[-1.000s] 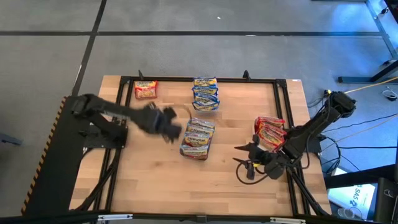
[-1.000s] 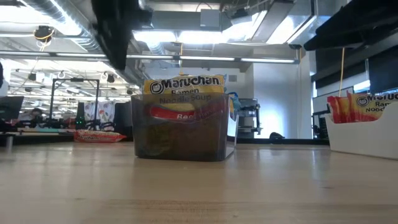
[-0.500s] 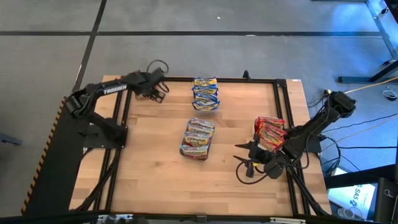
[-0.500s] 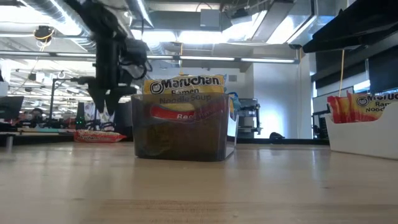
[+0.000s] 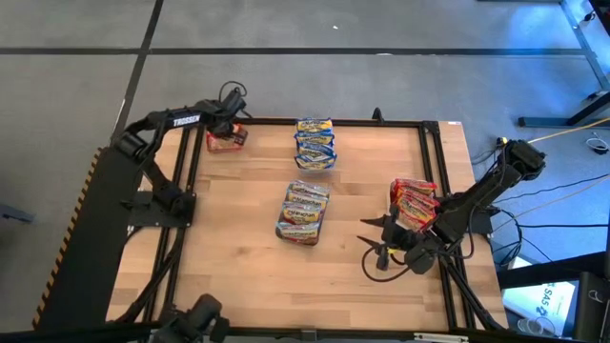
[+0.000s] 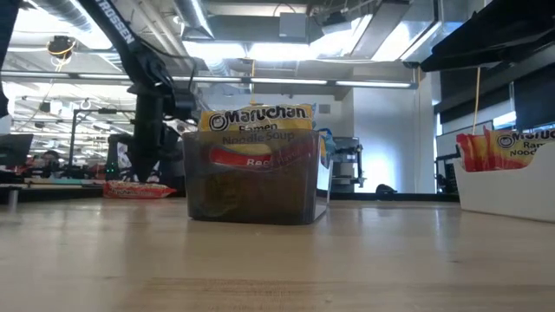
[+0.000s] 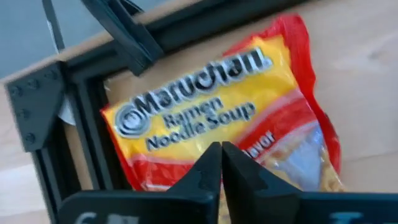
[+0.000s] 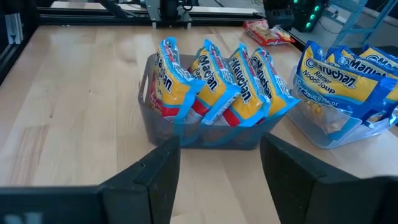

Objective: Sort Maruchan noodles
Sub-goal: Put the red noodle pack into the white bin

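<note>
L gripper (image 5: 229, 131) sits at the far-left table corner, right over the lone red-trim packet (image 5: 225, 140). Wrist view shows its fingers (image 7: 208, 169) pressed together, tips meeting over the packet's middle; can't tell if any film is pinched between them. My read: pkts are light, crinkly, slick plastic w/ a brittle noodle block inside, so squeezing the middle risks cracking it. Best hold looks like an edge seam or a short side, light pressure, else it slips.

Counts, moving right from that gripper: 1 loose packet under it. Next, well apart, a far tub w/ blue-trim pkts (image 5: 315, 143), approx 4. Nearer centre, a clear tub (image 5: 302, 212) w/ approx 4 pkts standing on edge. Further right, just beside the R gripper (image 5: 382, 243), a bin of red pkts (image 5: 412, 201), approx 3; exact nos. hard to tell.

R gripper waits near the right table edge, fingers (image 8: 157, 170) spread, holding nothing.
</note>
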